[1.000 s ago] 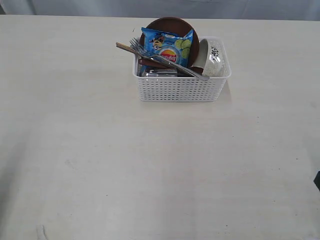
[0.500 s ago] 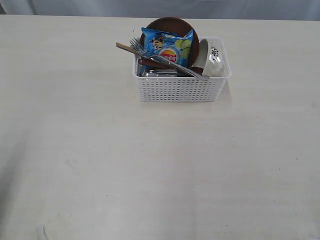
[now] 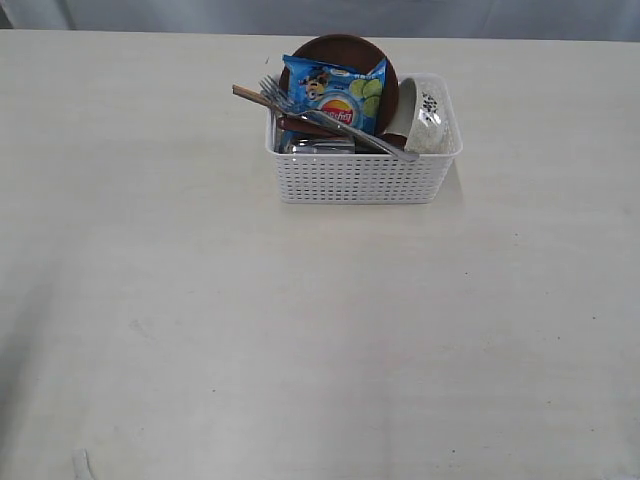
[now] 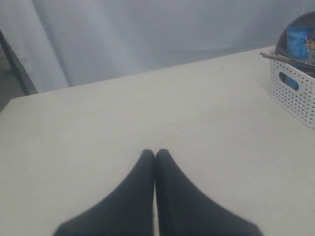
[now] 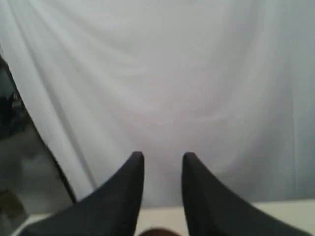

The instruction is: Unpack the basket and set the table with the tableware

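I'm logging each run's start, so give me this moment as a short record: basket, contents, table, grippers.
basket: white, perforated, upright on the table
contents: brown plate on edge, blue chips bag before it, fork across the top, white bowl on edge at one end
table: pale cream, nothing unpacked onto it yet
left gripper: shut, empty
right gripper: open, empty

Backdrop: pale grey-white curtain (image 5: 206, 73) hanging in soft folds behind the table (image 3: 300, 330).
Frame: dark slanted pole (image 4: 14, 55) beside the curtain's edge.
Table: wide, cream, smooth, a few faint marks.
Light: soft, even, weak shadows.
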{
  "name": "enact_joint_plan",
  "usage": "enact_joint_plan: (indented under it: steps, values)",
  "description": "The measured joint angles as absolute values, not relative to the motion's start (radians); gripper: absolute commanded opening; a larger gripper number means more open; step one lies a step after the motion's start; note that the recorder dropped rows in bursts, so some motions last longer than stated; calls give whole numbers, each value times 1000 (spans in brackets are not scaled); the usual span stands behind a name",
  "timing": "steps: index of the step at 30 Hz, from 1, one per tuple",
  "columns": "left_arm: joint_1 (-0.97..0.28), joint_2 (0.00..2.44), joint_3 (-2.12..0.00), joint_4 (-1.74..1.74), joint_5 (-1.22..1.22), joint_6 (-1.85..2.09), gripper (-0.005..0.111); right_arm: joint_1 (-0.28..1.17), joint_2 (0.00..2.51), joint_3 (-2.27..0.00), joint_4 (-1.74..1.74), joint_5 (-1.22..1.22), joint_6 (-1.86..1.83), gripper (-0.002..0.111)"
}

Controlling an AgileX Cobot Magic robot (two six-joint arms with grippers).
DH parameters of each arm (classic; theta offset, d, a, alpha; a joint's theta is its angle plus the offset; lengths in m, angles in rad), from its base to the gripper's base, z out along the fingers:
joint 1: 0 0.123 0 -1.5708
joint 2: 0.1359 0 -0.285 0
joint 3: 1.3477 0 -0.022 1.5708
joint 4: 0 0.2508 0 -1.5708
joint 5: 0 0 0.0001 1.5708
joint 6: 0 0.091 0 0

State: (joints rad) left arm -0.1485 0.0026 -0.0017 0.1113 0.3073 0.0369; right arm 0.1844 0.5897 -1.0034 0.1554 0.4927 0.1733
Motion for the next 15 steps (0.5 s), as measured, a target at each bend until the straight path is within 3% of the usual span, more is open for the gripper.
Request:
enact_joint_plan:
  steps: [4, 15]
  values:
    - [-149, 3, -2, 111, 307, 37, 0, 279, 885, -1160, 159, 779, 81, 45]
    - [-149, 3, -2, 111, 307, 37, 0, 469, 1405, -1290, 194, 940, -161, 45]
